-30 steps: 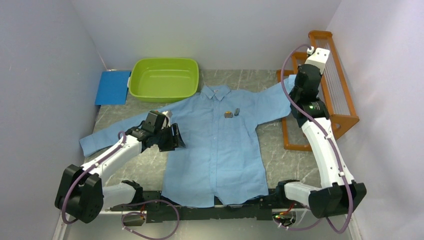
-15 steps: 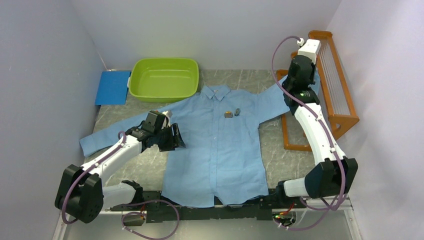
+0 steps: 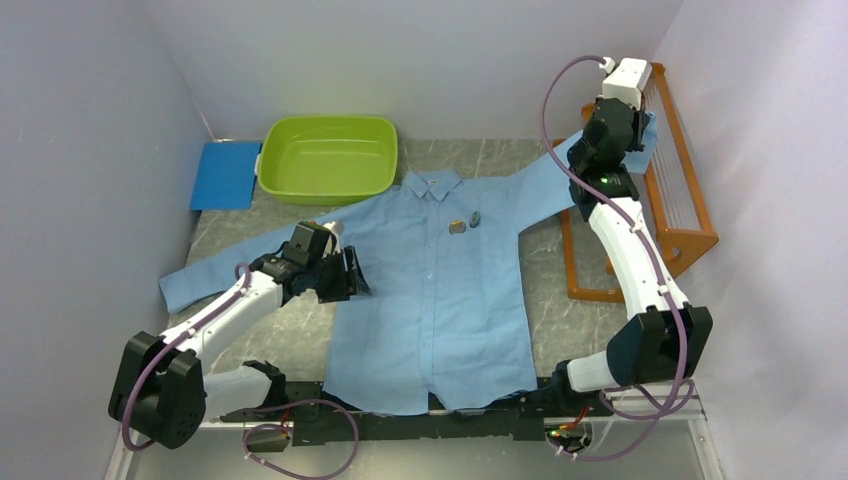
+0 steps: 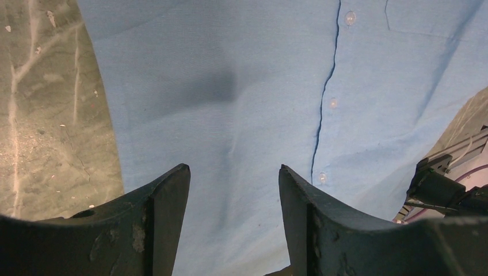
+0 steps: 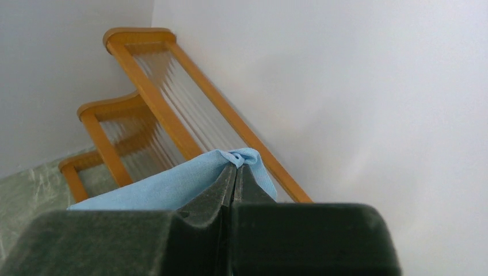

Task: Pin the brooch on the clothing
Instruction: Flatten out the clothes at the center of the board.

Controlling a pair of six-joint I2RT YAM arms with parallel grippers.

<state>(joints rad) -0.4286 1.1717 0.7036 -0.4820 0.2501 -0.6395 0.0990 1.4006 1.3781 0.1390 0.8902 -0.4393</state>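
The clothing (image 3: 440,300), a light blue shirt, lies front up on the table. A small brooch (image 3: 457,227) rests on its chest, with a small dark piece (image 3: 474,219) beside it. My left gripper (image 3: 350,275) hovers open over the shirt's left side; in the left wrist view its jaws (image 4: 233,169) hold nothing, with only the shirt cloth (image 4: 241,86) below them. My right gripper (image 3: 638,120) is raised by the wooden rack. Its jaws (image 5: 235,168) are shut on the end of the shirt's sleeve (image 5: 167,187), which is lifted off the table.
A green tub (image 3: 325,192) stands at the back, left of the collar, with a blue pad (image 3: 226,173) beside it. The wooden rack (image 3: 695,240) (image 5: 149,86) stands along the right wall, close behind the raised sleeve. Walls close in on the left, back and right.
My right arm has carried the sleeve end up and toward the back beside the rack, stretching the sleeve. The left arm has stayed still.
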